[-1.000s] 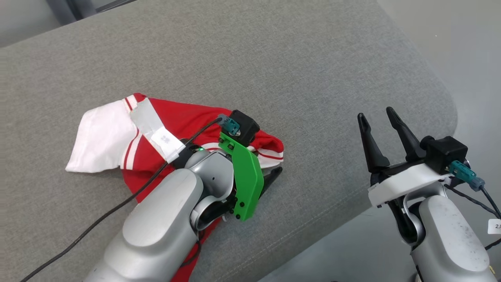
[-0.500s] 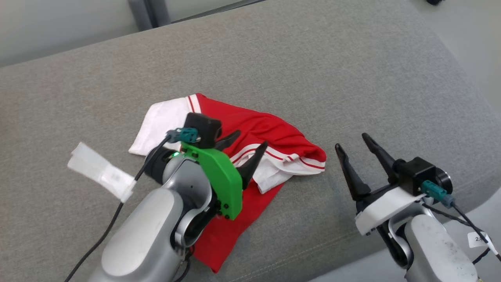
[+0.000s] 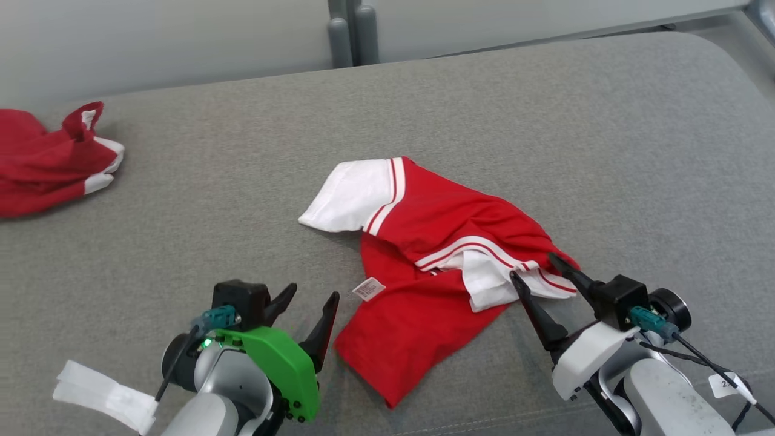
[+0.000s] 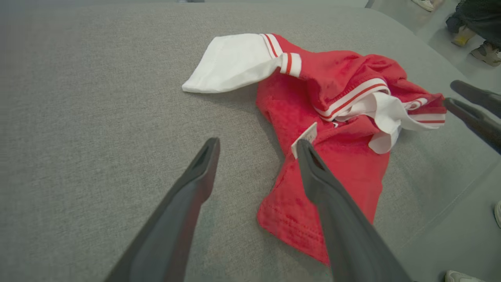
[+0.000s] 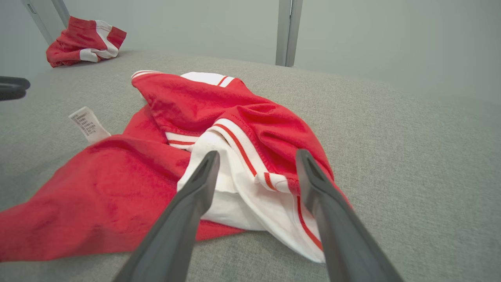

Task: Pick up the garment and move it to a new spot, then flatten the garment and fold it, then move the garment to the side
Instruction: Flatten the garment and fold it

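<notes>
Left gripper has backed off the garment, empty, jaws apart. Right gripper is spread too, tips at its edge. Garment lies crumpled mid-cushion. Looks relocated; flatten, fold and side-move remain.

Your head view looks forward and down from above the near edge of the grey surface. It is wide enough to take in the whole red and white garment at centre, the left gripper at lower left and the right gripper at lower right.

Your left wrist view sits low and close. It looks along its own fingers across the surface toward the garment's near hem, and the right gripper's tips show at its right edge.

Your right wrist view sits almost at surface level, very near the garment's white cuff, and faces the far wall.

All three views share the garment. The head and right wrist views also share a second garment at the far left.
</notes>
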Tool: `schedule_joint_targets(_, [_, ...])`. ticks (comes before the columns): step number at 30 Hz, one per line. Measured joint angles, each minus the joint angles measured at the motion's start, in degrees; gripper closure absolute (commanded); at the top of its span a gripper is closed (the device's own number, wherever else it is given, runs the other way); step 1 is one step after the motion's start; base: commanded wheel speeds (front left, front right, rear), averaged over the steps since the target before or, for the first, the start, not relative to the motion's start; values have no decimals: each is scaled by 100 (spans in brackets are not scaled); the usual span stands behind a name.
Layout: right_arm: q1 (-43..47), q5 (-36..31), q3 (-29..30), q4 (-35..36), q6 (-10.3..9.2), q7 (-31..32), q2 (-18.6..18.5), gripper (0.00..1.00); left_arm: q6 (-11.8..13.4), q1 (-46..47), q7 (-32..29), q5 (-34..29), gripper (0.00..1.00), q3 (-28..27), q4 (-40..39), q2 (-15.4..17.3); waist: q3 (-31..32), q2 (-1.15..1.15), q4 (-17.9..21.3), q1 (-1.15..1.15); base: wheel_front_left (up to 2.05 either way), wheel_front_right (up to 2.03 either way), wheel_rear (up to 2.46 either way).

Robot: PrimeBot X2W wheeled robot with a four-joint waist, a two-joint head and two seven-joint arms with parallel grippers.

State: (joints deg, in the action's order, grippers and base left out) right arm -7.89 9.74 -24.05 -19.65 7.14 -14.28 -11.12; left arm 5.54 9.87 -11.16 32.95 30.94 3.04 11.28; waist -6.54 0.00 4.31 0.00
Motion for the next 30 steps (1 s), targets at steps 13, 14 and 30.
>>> schedule_joint_targets(13, [-269, 69, 14, -573, 0, 454, -74, 0, 0, -500, 238, 64, 0, 7, -245, 45, 138, 0, -1077, 0, 0, 0, 0])
schedule_joint_targets(14, [-271, 88, -18, -624, 0, 494, -75, 0, 0, -516, 265, 68, 0, -8, -280, 45, 140, 0, -1149, 0, 0, 0, 0])
schedule_joint_targets(30, [-488, 207, -280, -909, 0, 733, -189, 0, 12, -867, 417, 167, 0, -388, -586, 234, 114, 0, -1391, 0, 0, 0, 0])
